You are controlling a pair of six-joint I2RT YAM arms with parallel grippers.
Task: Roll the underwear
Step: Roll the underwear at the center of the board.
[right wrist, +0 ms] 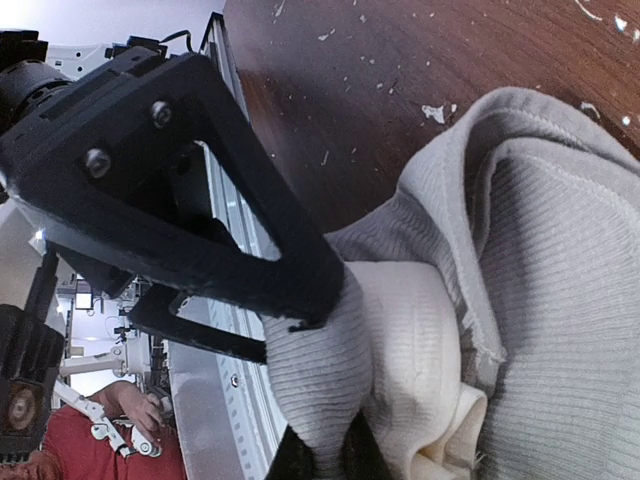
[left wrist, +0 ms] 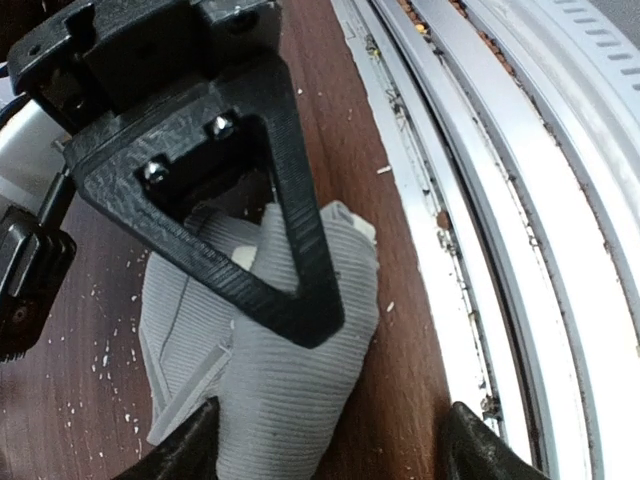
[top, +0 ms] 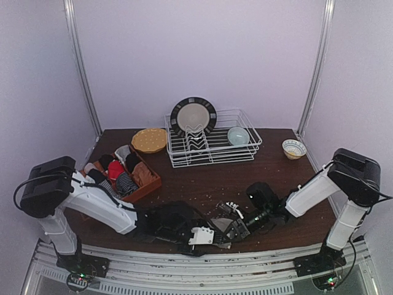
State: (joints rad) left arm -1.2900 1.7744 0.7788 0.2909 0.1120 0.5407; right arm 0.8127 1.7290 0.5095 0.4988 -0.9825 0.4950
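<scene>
The grey-beige ribbed cloth underwear (left wrist: pixel 270 390) lies bunched at the near edge of the dark wooden table (left wrist: pixel 60 400). The right gripper (right wrist: pixel 325 455) pinches a fold (tightly), while the left gripper (left wrist: pixel 335 445) straddles the cloth, wide. The crowded fingers could collide or tug the roll loose.

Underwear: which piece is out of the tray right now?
The grey ribbed underwear, lying at the near edge of the dark wooden table with the right gripper shut on it. The other pieces sit in the brown tray.
</scene>
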